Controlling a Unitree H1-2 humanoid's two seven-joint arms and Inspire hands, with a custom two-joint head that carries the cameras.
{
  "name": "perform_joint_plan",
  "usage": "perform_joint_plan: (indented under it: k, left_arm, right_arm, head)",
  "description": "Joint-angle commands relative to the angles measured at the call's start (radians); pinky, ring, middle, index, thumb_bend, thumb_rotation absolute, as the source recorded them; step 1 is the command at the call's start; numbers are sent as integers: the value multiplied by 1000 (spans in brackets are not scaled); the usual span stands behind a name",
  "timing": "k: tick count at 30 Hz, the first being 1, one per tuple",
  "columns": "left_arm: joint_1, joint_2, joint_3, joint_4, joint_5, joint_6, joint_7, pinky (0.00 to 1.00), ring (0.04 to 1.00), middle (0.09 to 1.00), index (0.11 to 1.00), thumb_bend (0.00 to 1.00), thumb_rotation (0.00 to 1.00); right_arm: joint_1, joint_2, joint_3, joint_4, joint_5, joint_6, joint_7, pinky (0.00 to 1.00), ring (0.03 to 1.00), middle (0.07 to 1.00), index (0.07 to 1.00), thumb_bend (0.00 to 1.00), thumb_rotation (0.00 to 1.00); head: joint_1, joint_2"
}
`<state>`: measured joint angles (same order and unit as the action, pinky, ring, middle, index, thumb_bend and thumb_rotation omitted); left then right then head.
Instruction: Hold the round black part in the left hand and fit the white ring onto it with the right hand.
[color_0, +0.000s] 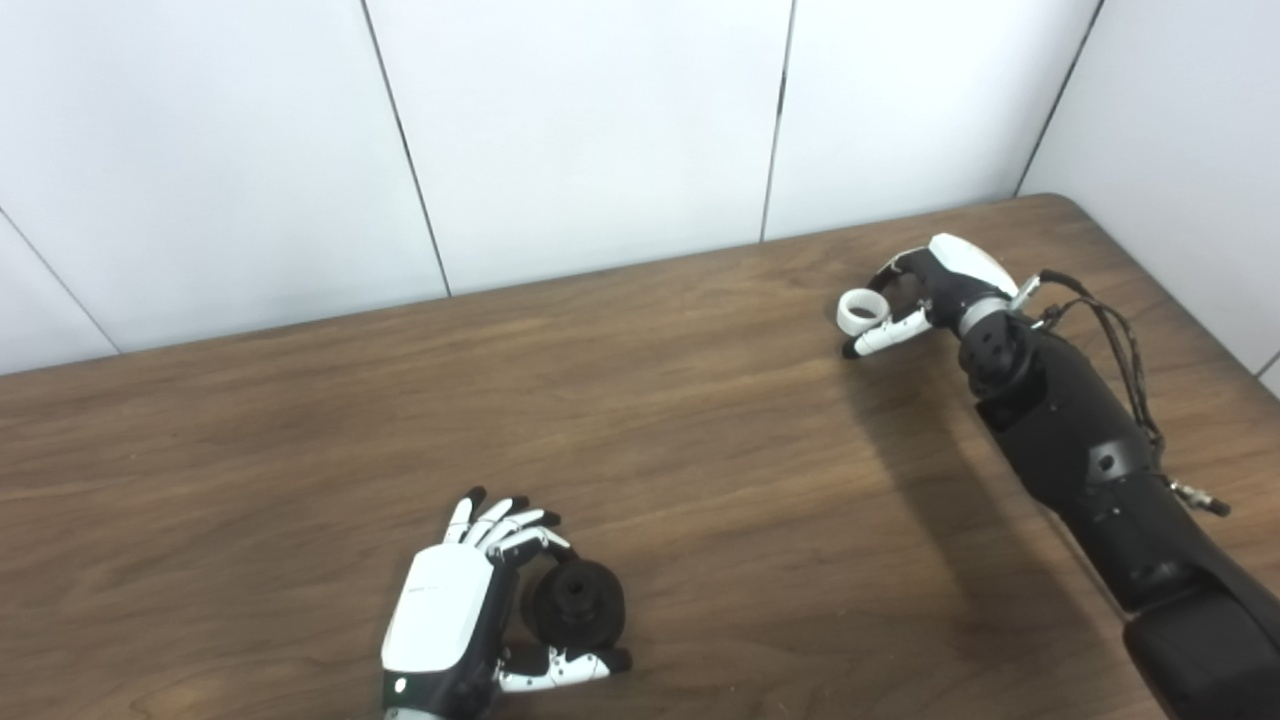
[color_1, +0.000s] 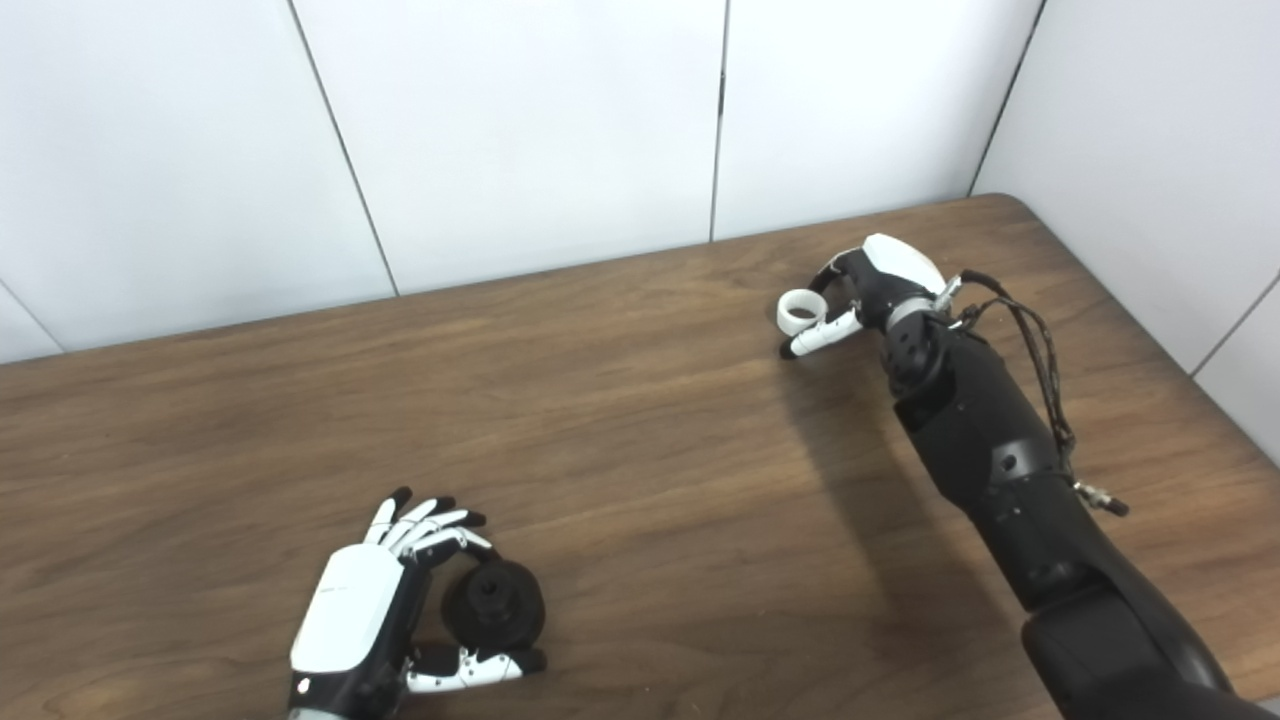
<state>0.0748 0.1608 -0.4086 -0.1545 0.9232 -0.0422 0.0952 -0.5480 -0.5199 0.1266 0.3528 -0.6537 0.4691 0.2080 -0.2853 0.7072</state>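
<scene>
The round black part (color_0: 575, 602) sits at the near left of the wooden table (color_0: 700, 450), with a hole in its middle. My left hand (color_0: 470, 610) is wrapped around it, fingers above and thumb below, touching its rim. Far right, near the back edge, my right hand (color_0: 925, 290) holds the small white ring (color_0: 860, 310) between fingers and thumb, close to the table surface. The two hands are far apart.
White wall panels (color_0: 600, 130) rise right behind the table's back edge. A side wall (color_0: 1180, 150) stands to the right. A loose cable (color_0: 1120, 350) runs along my right forearm.
</scene>
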Motion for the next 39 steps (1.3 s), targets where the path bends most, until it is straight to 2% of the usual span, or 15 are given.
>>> perform_joint_plan:
  k: [1, 4, 9, 21, 24, 30, 34, 39]
  left_arm:
    - [19, 12, 3, -1, 5, 4, -7, 1000, 887, 785, 485, 523, 53]
    - [19, 11, 2, 0, 8, 2, -4, 1000, 884, 784, 484, 523, 53]
    - [21, 9, 1, 0, 6, 0, -4, 1000, 885, 784, 484, 523, 53]
    - [23, 0, -5, -1, 19, 3, -4, 1000, 888, 782, 484, 523, 53]
    - [23, -5, -7, -1, 19, 2, -3, 1000, 885, 780, 484, 523, 52]
    - [23, -17, -13, 3, 29, 7, -3, 1000, 887, 782, 484, 523, 53]
    - [22, -23, -16, 5, 35, 9, 1, 1000, 886, 781, 484, 523, 53]
    - [24, -29, -23, -5, 50, 25, -9, 1000, 889, 783, 484, 523, 53]
  right_arm:
    - [-44, -25, -10, -35, -2, -1, -15, 990, 984, 923, 519, 581, 178]
    - [-39, -20, -12, -40, 2, -2, -33, 997, 981, 898, 490, 531, 151]
    - [-27, -5, -22, -47, 7, -5, -84, 982, 939, 830, 485, 524, 135]
    - [-6, -13, -21, -53, 45, -24, -112, 1000, 968, 847, 485, 523, 133]
    - [4, -18, -16, -100, 50, -11, -89, 1000, 955, 834, 485, 523, 134]
    - [24, -33, 11, -204, 68, -31, -22, 1000, 947, 839, 486, 523, 133]
    - [50, -32, 39, -335, 41, -6, 30, 1000, 944, 845, 485, 523, 134]
    - [78, 9, 40, -480, -25, 1, 153, 1000, 967, 855, 485, 524, 136]
  head:
    - [1, 1]
    - [2, 0]
    - [2, 0]
    - [18, 0]
    - [36, 2]
    - [79, 10]
    - [96, 15]
    - [116, 24]
